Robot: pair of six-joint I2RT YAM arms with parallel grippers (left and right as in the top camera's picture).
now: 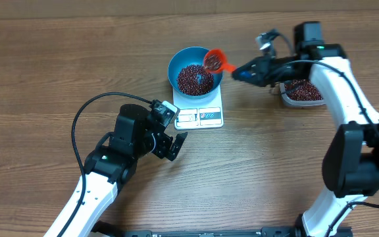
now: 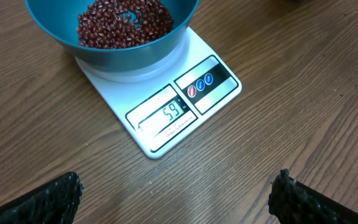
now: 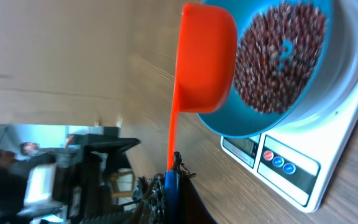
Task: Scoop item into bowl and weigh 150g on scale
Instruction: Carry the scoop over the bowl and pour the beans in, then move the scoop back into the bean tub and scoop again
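The blue bowl [image 1: 176,66] stands on the white scale [image 1: 206,118] and holds a heap of dark red beans [image 1: 195,79]. My right gripper [image 1: 239,71] is shut on the handle of an orange scoop [image 1: 214,60], which is tilted over the bowl's right rim with beans in it. In the right wrist view the scoop [image 3: 207,56] hangs over the bowl [image 3: 241,127], gripped at my right gripper [image 3: 173,186]. My left gripper [image 1: 173,146] stands open and empty in front of the scale. The left wrist view has the scale [image 2: 166,146], the bowl [image 2: 129,53] and my left gripper [image 2: 179,199].
A clear plastic tub [image 1: 301,92] with more beans sits at the back right, partly under the right arm. A black cable [image 1: 84,112] arcs from the left arm to its wrist. The scale's buttons [image 2: 201,86] face the left gripper.
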